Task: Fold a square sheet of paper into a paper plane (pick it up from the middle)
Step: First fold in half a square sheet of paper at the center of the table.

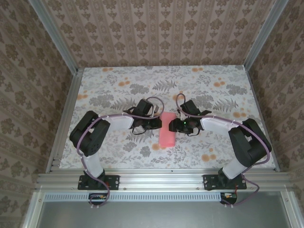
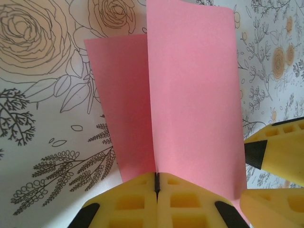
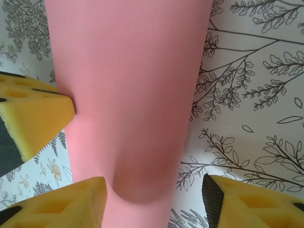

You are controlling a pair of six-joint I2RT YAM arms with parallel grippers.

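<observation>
Flowered table (image 1: 114, 90) carries half-folded pink paper (image 2: 190, 95); left tool (image 2: 156, 187) clamps its edge, right tool (image 3: 154, 190) gapes astride it; an early fold, next likely pressing the crease flat

Left gripper (image 2: 156, 184) tight — right gripper (image 3: 154, 190) agape

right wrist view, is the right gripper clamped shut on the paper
No, the right gripper is open, its fingers standing apart on either side of the paper.

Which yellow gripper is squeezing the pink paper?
The left gripper: its jaws are shut on the folded pink paper. The right gripper stands open, with the paper between its jaws.
</observation>
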